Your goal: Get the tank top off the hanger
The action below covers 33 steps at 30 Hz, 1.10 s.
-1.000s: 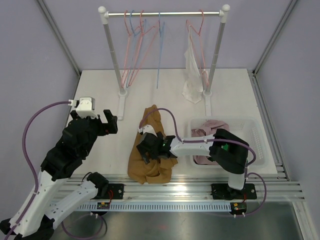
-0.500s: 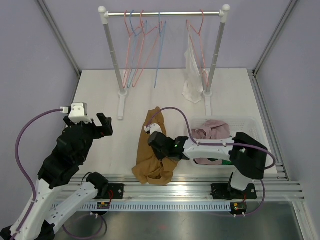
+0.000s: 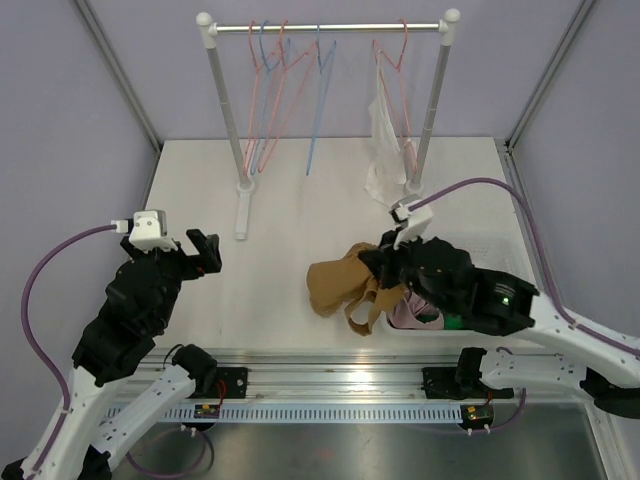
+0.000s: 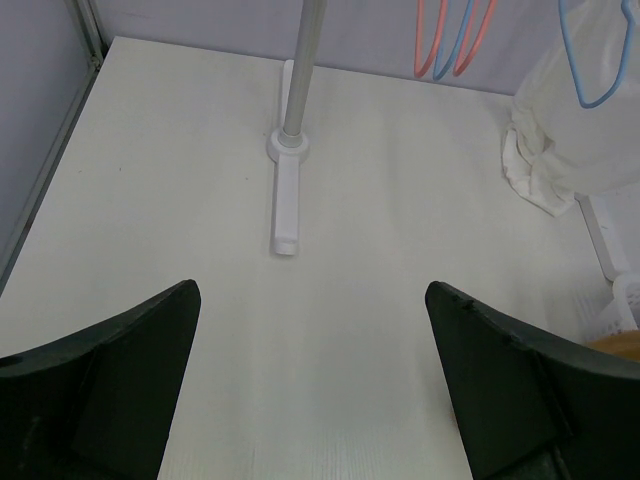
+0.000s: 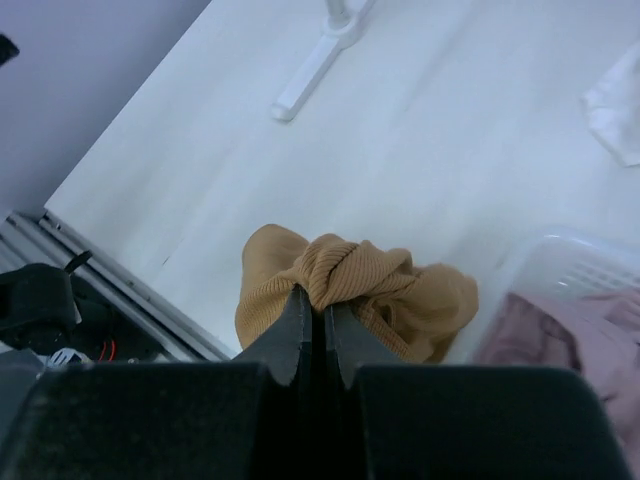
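The tank top (image 3: pixel 335 287) is clear of any hanger. It is bunched and held above the tabletop toward the near edge, right of centre, just beside the basket (image 5: pixel 548 262). Handling estimate: a light, limp ribbed knit that sags and drapes, with no stiff edge, so it is best taken by a gathered fold. The right gripper (image 5: pixel 310 300) is clamped on such a fold at the top of the bundle. The basket, at the near right corner, holds pink clothing (image 5: pixel 600 335). The left gripper (image 4: pixel 310 290) is spread wide and empty over the left side. A white garment (image 3: pixel 383 150) hangs on a pink hanger (image 3: pixel 392 60) toward the far right corner.
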{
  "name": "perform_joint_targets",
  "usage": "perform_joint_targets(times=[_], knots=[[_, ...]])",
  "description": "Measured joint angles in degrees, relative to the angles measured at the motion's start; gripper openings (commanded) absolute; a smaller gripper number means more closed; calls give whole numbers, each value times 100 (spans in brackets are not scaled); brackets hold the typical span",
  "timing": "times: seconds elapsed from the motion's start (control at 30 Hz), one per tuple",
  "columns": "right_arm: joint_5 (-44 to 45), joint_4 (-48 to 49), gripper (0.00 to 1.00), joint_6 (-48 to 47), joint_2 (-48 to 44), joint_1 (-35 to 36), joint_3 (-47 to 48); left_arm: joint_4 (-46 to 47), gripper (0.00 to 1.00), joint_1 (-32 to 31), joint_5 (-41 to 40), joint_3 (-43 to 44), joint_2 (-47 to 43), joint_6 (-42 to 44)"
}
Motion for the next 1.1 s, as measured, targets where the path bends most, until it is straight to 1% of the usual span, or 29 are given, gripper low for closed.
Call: perform_joint_targets(times=[0.1,0.23,0.37,0.43,0.47,0.53,0.63,0.73,0.83,0.9,0.97,1.1], knots=[[496,-531,0,55,-612,0,151,2,99,15,0,-2,-2,0],[1421,-1239,0,214,-1320,0,343,28,99,81,35,-33,-37,2],[2400,-1912,0,417,-1740,0,636,28,99,190,90,-46,-50,4],[2992,-2334,0,570,-1764,0,903,31,99,249,144,-57,-50,4],[3082,-2387,0,597,-1759,0,935,31,99,275,170,-59,-50,4],[3550,-2863,0,844,-1648,0,1169,33,99,313,214,-59,-50,7],[4100,-3635,0,1322,-1333,0,1526,33,99,354,267,-59,-50,7],[4496,-4218,0,1893,-920,0,1661,42,99,385,326,-59,-50,9],[4653,-4518,0,2461,-396,-120,1633,70,99,413,367,-59,-50,13],[4623,-4527,0,2551,-116,-404,1423,81,99,426,385,-59,-50,20],[4360,-4354,0,2234,79,-1029,957,111,99,433,398,-68,-50,22],[3285,-3220,0,1550,264,-2166,-431,153,99,444,424,-68,-50,24]])
